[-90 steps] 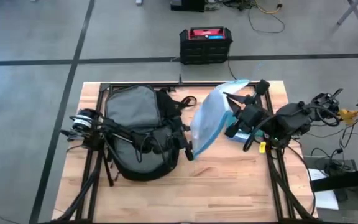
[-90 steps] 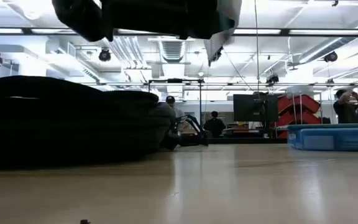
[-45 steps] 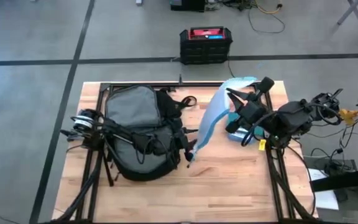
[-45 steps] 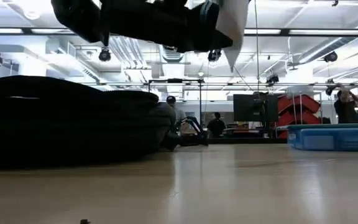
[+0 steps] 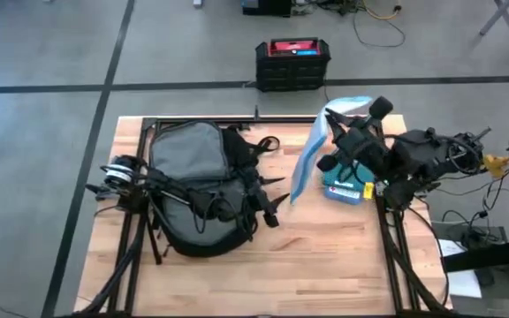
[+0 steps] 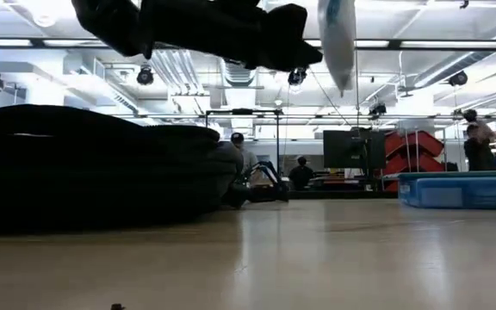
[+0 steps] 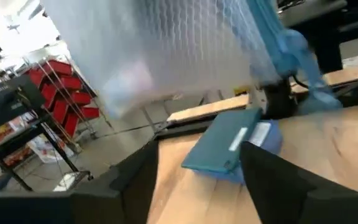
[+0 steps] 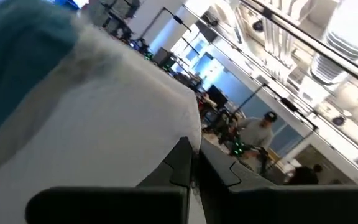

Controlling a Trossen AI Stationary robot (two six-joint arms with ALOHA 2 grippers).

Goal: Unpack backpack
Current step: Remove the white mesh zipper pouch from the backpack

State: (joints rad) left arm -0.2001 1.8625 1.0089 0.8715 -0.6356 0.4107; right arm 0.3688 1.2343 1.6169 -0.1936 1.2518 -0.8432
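The backpack (image 5: 203, 190) lies on the left half of the table (image 5: 325, 265), its grey lining showing, with your left gripper (image 5: 270, 210) just at its right edge. In the left wrist view those fingers (image 7: 135, 180) stand spread with nothing between them, so that arm is free.

To the right, your right gripper (image 5: 332, 124) is raised over the far right part of the table with its jaws closed on the top of a pale bubble-wrap pouch (image 5: 312, 155), which hangs down and trails back toward the backpack. The pouch looks clear of the bag, so the step in hand seems to be setting it down. Just beneath it lies a teal box (image 5: 346, 188); steer to bare wood beside that rather than draping the pouch over it.

The pouch is light and floppy, so lower slowly until its bottom edge rests before you let go, and keep the left arm away from its swinging tail.
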